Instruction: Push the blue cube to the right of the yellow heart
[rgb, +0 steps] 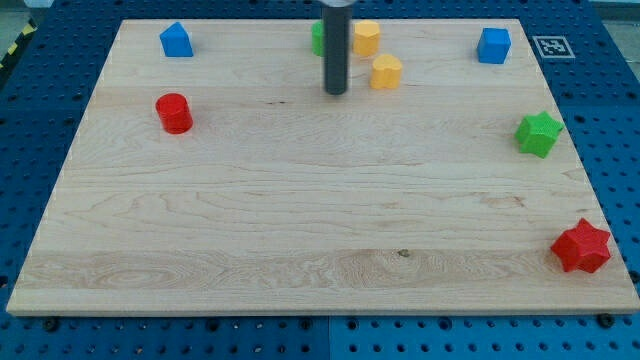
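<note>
Wooden board (300, 220) spans blue pegboard table (40, 150). Rod carries no hand, holds nothing; my tip (336, 92) rests at far centre, just left of a yellow block (386, 72), the heart. Red star (581, 246) near right. Green star (538, 133) right edge. Red cylinder (174, 113) left. Blue cube (493, 45) far right, well apart from tip. Second yellow block (366, 37), a hexagon, just right of rod. Blue house-shaped block (176, 40) far left. Green block (316, 38) mostly hidden behind rod.

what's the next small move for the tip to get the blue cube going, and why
Probably travel toward the view's right, passing below the yellow blocks, to come round to the blue cube's right side. My tip sits left of the lower yellow block, which looks like the yellow heart, while the cube lies far right near the top edge, so it needs a leftward push.
</note>
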